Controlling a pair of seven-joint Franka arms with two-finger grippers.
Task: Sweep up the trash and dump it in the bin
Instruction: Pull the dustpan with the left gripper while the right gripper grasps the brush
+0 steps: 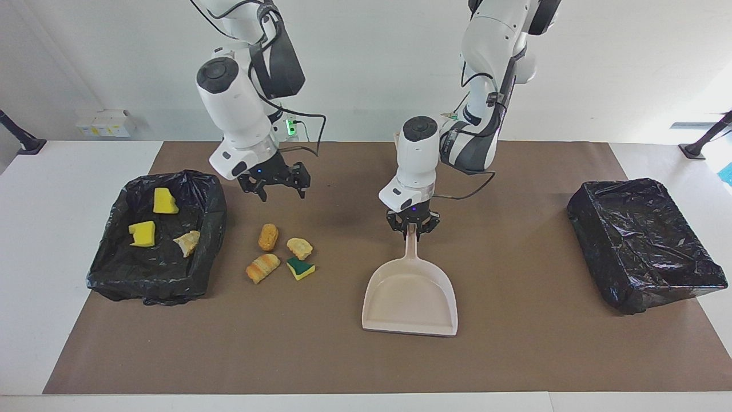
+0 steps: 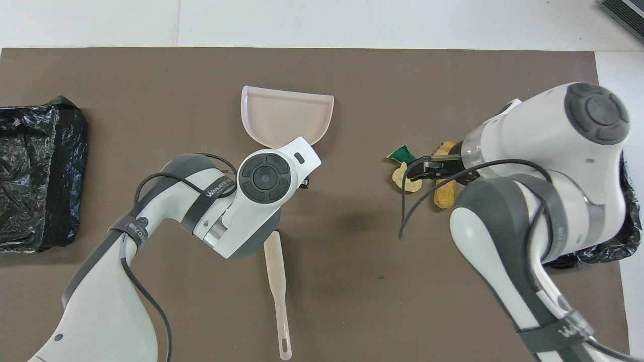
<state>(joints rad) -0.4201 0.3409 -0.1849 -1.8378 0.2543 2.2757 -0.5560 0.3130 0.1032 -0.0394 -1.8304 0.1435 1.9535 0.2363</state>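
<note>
I see the beige plastic dustpan point(image 1: 410, 297) lying mid-table on the brown paper mat point(image 1: 514, 355), its handle pointing toward the robots. My left gripper point(image 1: 413, 228) is clamped on that handle. Toward the right arm's end sit four loose foam scraps point(image 1: 281, 253) in a cluster on the mat, and my right gripper point(image 1: 274, 187) hangs right above them. Beside the cluster, further toward that end, the black-bag-lined bin point(image 1: 213, 229) has three more scraps in it. A second black-lined bin point(image 1: 646, 246) lies at the left arm's end
</note>
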